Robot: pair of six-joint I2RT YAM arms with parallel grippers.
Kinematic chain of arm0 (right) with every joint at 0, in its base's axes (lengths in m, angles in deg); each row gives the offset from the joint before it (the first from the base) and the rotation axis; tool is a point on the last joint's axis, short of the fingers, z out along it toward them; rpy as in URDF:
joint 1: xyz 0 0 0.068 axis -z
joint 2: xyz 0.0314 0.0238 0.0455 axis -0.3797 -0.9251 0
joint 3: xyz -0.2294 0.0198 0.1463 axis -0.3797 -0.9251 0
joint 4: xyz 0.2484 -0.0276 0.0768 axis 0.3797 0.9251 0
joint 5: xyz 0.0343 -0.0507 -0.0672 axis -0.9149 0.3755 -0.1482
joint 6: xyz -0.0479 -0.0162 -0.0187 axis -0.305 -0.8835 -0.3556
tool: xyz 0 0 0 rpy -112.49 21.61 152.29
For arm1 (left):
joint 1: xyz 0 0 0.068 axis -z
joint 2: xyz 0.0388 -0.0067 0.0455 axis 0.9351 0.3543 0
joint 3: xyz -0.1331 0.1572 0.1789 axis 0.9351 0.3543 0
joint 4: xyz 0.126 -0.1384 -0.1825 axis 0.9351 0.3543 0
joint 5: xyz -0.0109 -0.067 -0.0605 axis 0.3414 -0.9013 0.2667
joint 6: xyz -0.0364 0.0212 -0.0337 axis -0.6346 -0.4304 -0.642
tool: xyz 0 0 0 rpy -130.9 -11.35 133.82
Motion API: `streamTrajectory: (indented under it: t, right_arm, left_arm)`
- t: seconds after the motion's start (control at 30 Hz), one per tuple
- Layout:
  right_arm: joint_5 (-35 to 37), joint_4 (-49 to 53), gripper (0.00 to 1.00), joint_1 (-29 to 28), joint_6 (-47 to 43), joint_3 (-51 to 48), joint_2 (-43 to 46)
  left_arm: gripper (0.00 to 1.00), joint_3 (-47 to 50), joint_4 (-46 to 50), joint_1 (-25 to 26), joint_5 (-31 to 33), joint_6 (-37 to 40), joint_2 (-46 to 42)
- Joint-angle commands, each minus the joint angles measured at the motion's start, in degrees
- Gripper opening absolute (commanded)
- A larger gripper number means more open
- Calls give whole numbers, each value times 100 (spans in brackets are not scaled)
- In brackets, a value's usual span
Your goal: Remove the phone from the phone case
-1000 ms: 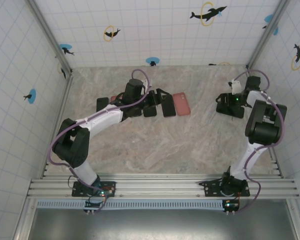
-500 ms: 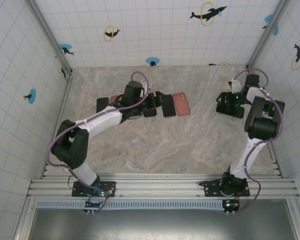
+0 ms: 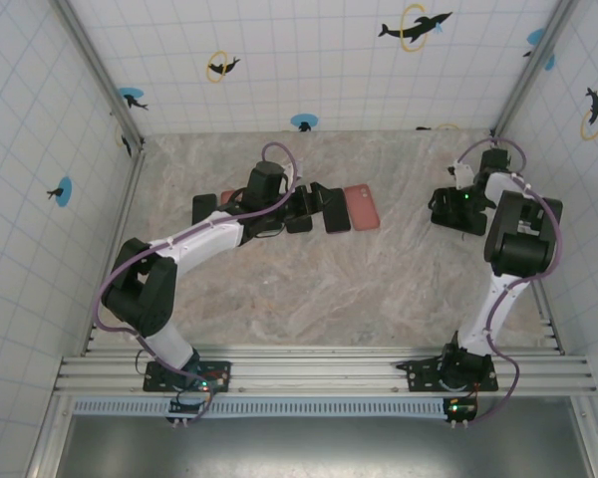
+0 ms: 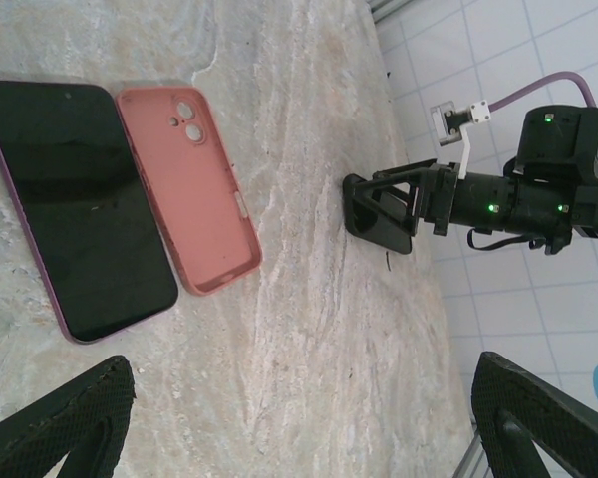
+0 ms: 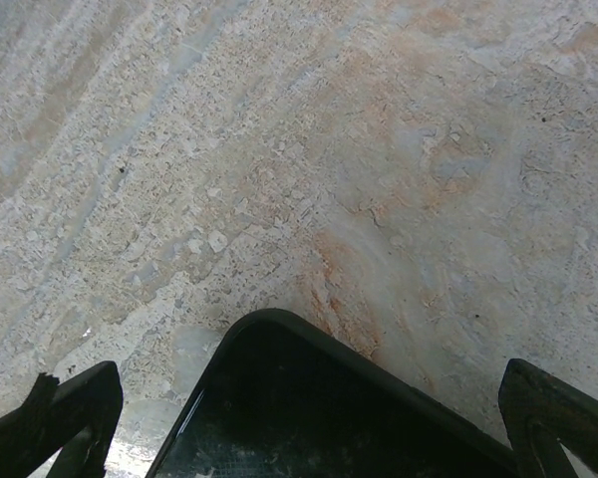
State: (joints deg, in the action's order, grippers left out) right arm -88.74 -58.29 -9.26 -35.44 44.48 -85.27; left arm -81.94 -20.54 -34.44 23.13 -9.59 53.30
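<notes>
**Top view.** The case (image 3: pixel 362 207), pink and empty, lies flat on the table (image 3: pixel 309 299). The phone (image 3: pixel 336 213) lies just left of it, side by side with it and out of it. The left gripper (image 3: pixel 309 207) sits just left of the phone, on the far side of it from the case. From up here I cannot tell how its jaws stand. The right gripper (image 3: pixel 456 211) is well to the right of the case, low over the table.

**Left wrist view.** The phone (image 4: pixel 75 209) lies screen up, dark, with its long edge against the case (image 4: pixel 189 189). The case lies open side up, with its camera cut-outs at one end. The left gripper (image 4: pixel 299 398) has its jaws spread wide, one finger (image 4: pixel 70 418) at each lower corner of the frame. Bare table lies between them and they grip nothing. The phone and case lie beyond the fingertips, untouched. Past the case, the right gripper (image 4: pixel 389 209) stands on the table with green lights on the arm behind it.

**Right wrist view.** The right gripper (image 5: pixel 307 370) is also spread wide, with its fingers (image 5: pixel 70 408) at the lower corners. A dark slab (image 5: pixel 309 418) with a rounded corner lies between them. A strip of table shows between the slab and the left finger.
</notes>
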Motion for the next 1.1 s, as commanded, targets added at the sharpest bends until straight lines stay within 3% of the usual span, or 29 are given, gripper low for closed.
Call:
streamTrajectory:
  t: [0.0,0.77,1.07]
  right_arm:
    - [118,458,99,-36,-202,-221,167]
    - [280,513,99,204,-601,-1197,1198]
    - [1052,362,99,-25,-1422,-1506,1435]
  left_arm:
    - [90,42,171,-35,-112,178,-225]
    - [89,-2,176,-38,-371,236,-183]
    - [90,48,182,-40,-443,287,-183]
